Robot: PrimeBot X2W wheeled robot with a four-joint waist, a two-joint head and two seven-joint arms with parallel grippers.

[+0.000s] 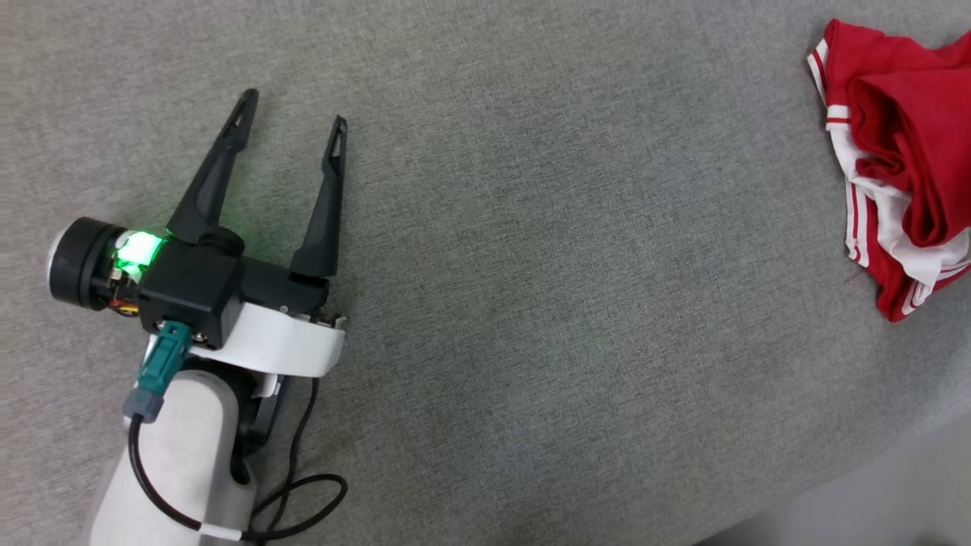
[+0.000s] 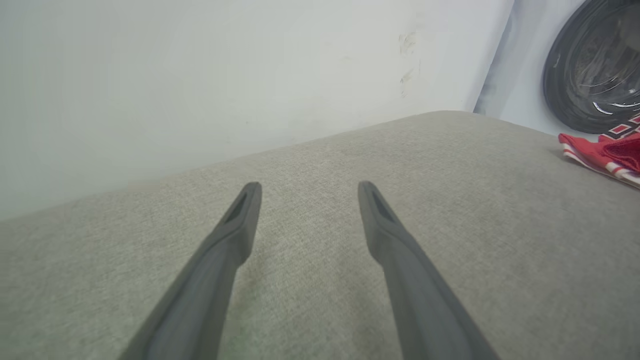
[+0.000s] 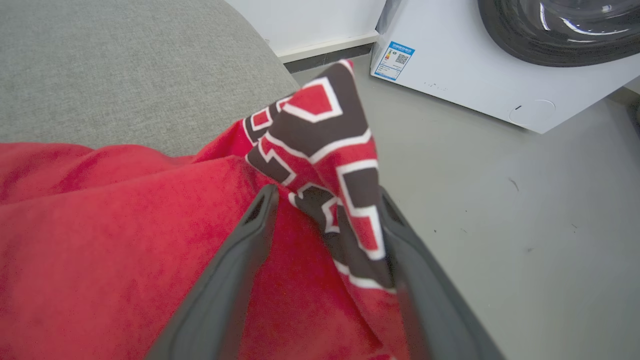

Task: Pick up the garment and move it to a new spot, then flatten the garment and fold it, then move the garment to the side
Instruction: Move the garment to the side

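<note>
Because the shirt (image 1: 895,152) lies bunched at the grey cushion's (image 1: 569,265) right edge, the right tool (image 3: 327,196) stands spread around a raised fold there. The left tool (image 1: 294,108), spread and empty, waits over the cushion's left side.

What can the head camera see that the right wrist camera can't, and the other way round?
Head view's own: the open left gripper with its green light, and white striped sleeves. Right wrist view's own: the right gripper, fingers apart, a peak of black print between them, plus a white washer on the floor. Both: the red shirt on the grey cushion.
</note>
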